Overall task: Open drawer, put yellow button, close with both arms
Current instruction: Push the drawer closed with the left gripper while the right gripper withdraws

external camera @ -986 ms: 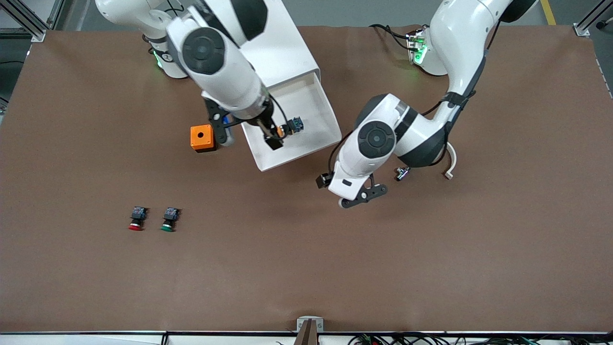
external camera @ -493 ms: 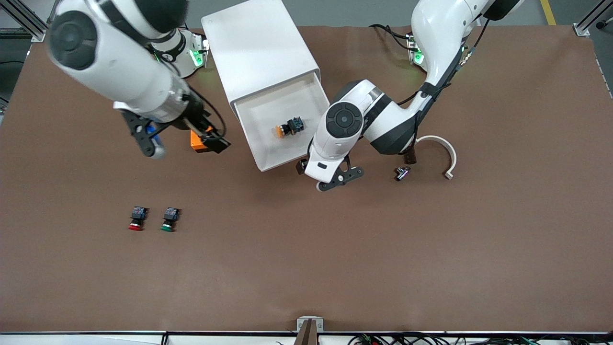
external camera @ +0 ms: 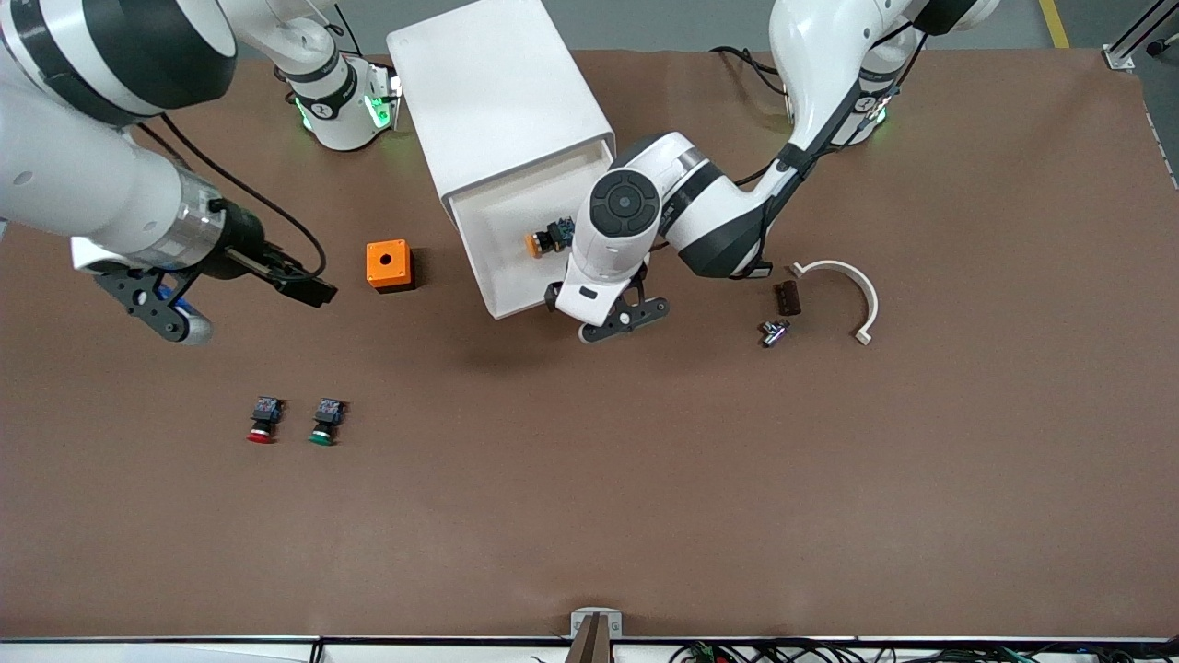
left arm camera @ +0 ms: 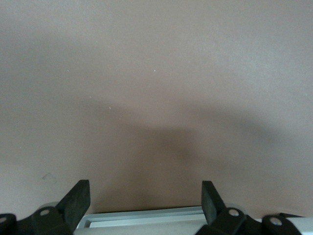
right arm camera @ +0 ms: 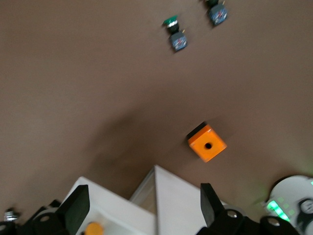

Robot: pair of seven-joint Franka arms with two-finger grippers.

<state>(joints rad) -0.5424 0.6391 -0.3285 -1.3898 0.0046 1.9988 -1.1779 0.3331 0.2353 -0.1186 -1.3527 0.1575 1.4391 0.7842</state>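
The top drawer (external camera: pixel 485 269) of the white cabinet (external camera: pixel 502 92) stands pulled out. The yellow button (external camera: pixel 542 242) lies on its side inside it, beside the left arm's wrist. My left gripper (external camera: pixel 599 313) is open and low at the drawer's front edge; in the left wrist view the drawer's front rim (left arm camera: pixel 146 218) lies between the left gripper's (left arm camera: pixel 145 200) spread fingers. My right gripper (external camera: pixel 238 302) hangs open and empty over the table between the orange cube and the right arm's end. The right wrist view shows the right gripper (right arm camera: pixel 143 210), the drawer (right arm camera: pixel 112 205) and the yellow button (right arm camera: pixel 93 228).
An orange cube (external camera: pixel 388 265) with a hole sits beside the cabinet. A red button (external camera: pixel 263 422) and a green button (external camera: pixel 324 423) lie nearer the front camera. A white curved piece (external camera: pixel 852 281), a dark block (external camera: pixel 786 296) and a small metal part (external camera: pixel 772 332) lie toward the left arm's end.
The right gripper left the yellow button in the drawer and swung away toward the right arm's end of the table. The left gripper moved in to the drawer's front edge.
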